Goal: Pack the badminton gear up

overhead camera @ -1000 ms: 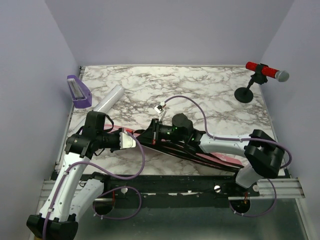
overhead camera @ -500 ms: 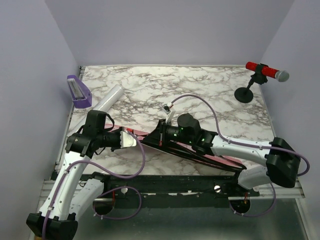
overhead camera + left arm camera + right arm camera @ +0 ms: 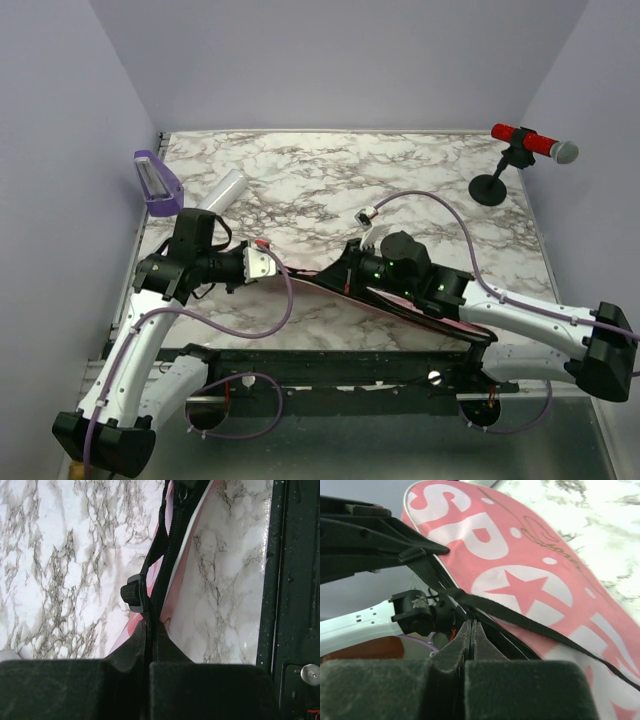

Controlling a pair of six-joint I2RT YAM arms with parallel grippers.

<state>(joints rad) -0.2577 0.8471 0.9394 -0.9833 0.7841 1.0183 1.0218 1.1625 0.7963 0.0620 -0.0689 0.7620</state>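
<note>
The long pink bag with white SPORT lettering lies slantwise near the table's front edge. My left gripper is shut on the bag's black zipper edge at its left end; in the left wrist view the gripper pinches it just below a black buckle. My right gripper is shut on the zipper line further right; in the right wrist view the gripper shows beside the lettered bag and its black strap. The white tube lies at the back left. The racket and shuttlecock are out of view.
A small purple tray leans at the left wall next to the tube. A red microphone on a black stand is at the back right. The black front rail runs just below the bag.
My right gripper has slid to the right along the bag's zipper line, the arm stretching out. My left gripper has shifted slightly up and right, still holding the bag's left end.
</note>
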